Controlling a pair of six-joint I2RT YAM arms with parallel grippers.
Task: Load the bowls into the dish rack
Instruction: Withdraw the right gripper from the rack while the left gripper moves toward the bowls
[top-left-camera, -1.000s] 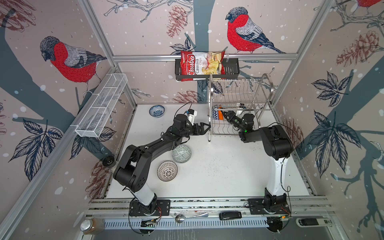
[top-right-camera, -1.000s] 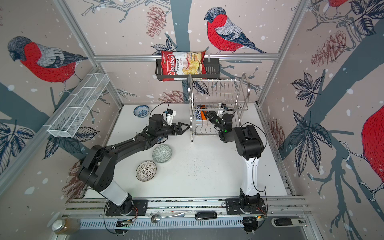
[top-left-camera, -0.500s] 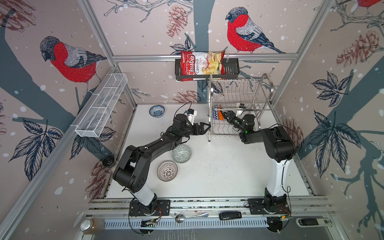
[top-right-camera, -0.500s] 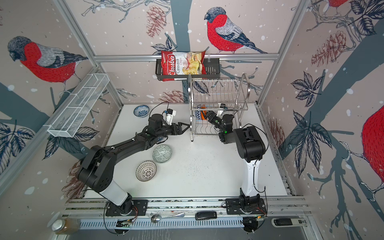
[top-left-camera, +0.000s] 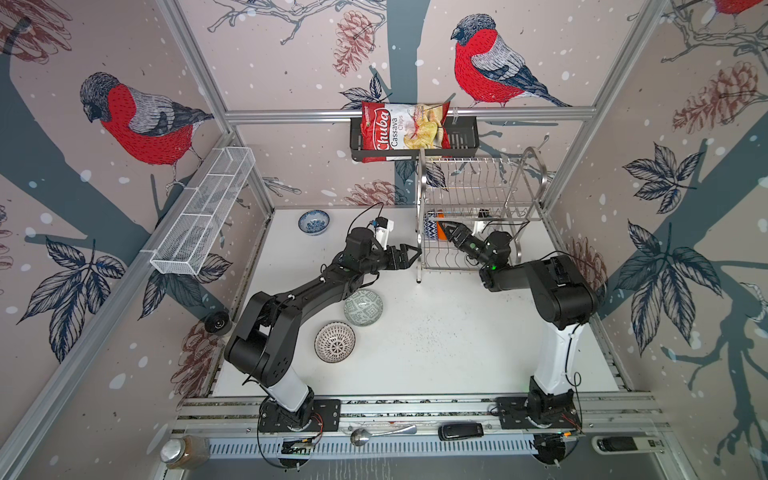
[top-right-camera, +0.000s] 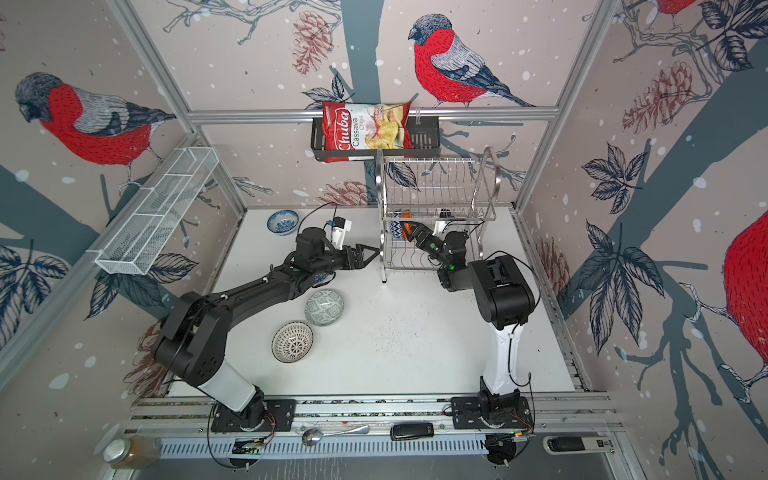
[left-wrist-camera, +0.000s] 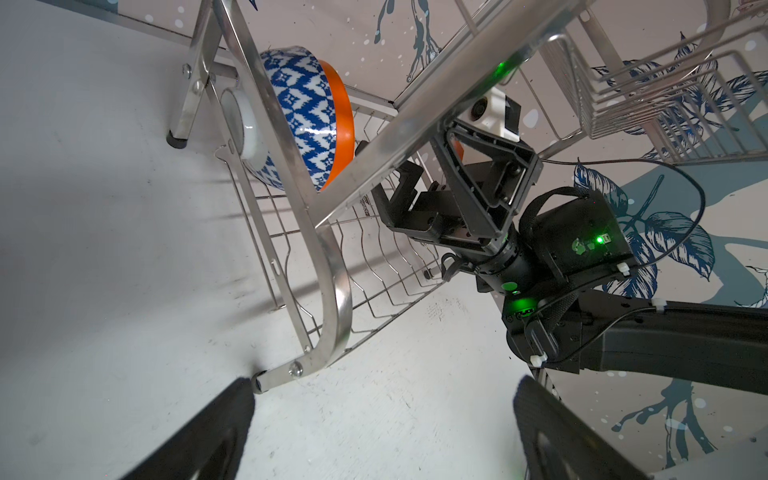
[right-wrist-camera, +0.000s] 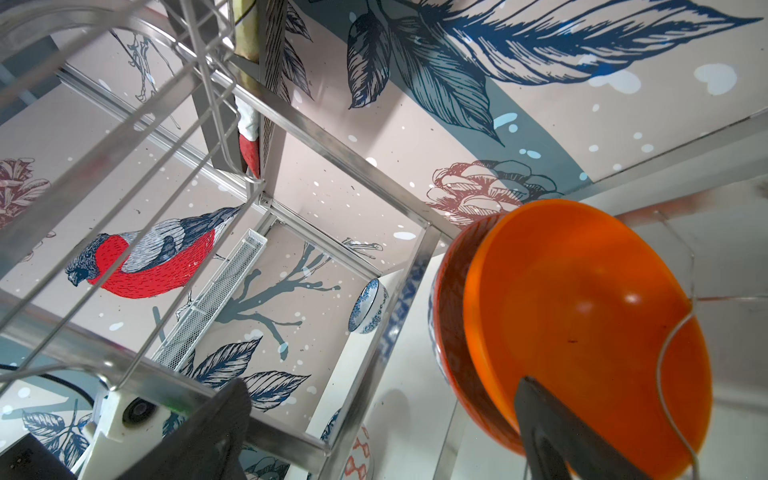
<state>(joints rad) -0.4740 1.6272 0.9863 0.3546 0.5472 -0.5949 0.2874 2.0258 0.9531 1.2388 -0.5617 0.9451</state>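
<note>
Opening wide, my right gripper (top-left-camera: 449, 232) has left the orange bowl (right-wrist-camera: 582, 316) resting in the dish rack (top-left-camera: 421, 187); my left gripper (top-left-camera: 415, 257) is open too.

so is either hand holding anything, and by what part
Nothing is held. The left hand is open beside the rack; the right hand is open by the orange bowl, which sits in the rack.

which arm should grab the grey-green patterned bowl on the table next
Left. Its open end effector hangs outside the steel wire dish rack, nearer the grey-green patterned bowl; the right end effector is inside the rack's lower tier beside the plain orange bowl.
</note>
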